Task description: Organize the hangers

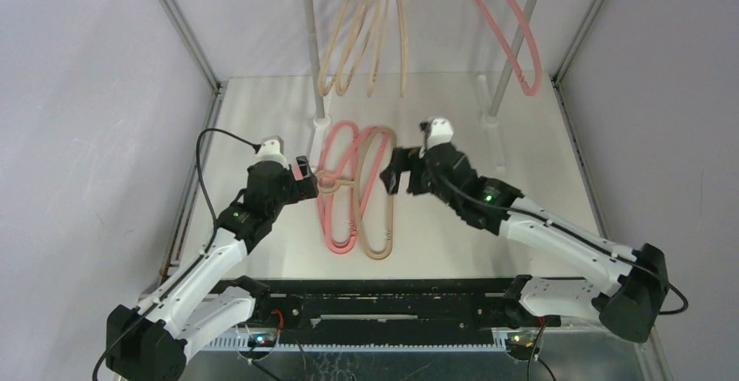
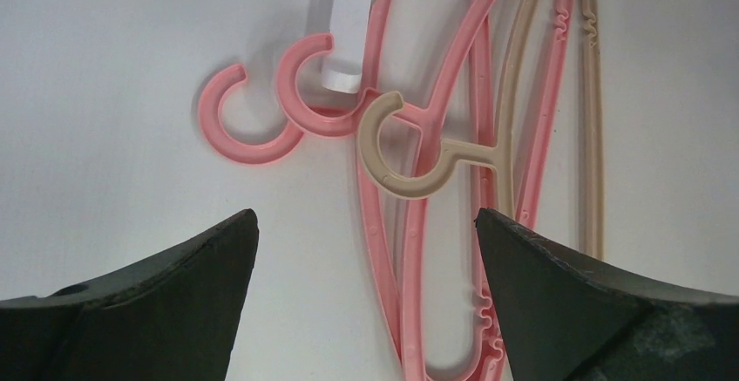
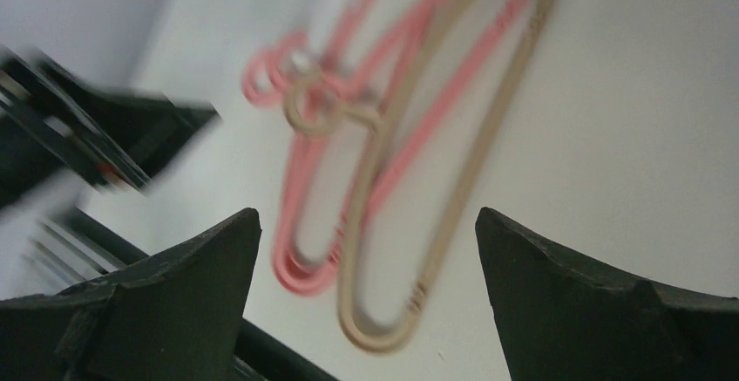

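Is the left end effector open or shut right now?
Open. The left end effector shows both fingers wide apart in its wrist view, gripping nothing; the hanger hooks lie beyond them.

The left tool (image 1: 302,172) sits just left of frame centre, the right tool (image 1: 394,172) just right, facing each other, jaws spread wide.

Right wrist view blurred; hanging beige hangers (image 1: 403,41) hooks cut by top edge.
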Controlling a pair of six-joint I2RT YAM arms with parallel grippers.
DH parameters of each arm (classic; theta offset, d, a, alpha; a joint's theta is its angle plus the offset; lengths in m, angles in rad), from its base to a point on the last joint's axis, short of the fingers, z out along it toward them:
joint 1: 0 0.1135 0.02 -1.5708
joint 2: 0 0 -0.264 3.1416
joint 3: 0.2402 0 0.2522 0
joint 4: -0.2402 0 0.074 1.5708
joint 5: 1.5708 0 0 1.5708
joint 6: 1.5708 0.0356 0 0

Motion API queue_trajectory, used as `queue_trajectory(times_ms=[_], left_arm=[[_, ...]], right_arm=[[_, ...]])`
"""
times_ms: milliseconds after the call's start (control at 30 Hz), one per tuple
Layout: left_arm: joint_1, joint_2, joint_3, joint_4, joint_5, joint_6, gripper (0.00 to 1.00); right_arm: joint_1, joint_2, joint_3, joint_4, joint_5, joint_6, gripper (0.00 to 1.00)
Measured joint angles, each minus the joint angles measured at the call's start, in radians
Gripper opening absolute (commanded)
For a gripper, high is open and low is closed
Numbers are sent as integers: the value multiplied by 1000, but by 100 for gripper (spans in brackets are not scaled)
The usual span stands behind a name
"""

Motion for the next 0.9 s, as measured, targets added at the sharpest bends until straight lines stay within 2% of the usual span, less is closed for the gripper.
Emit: queue_trajectory(times_ms=[200,333,600,900], left_arm=[[0,-1,0,1,-11,1,100],[0,-3,0,1,-23,1,99],[0,-8,0,7,-35,1,100],[0,-28,0,7,-35,1,99]], right_arm=[[123,95,-61,-110,70,-37,100],[142,175,-54,-117,68,-38,100],[210,422,72,-136,75,-37,97],[258,507,76,-167,79,-25,96]])
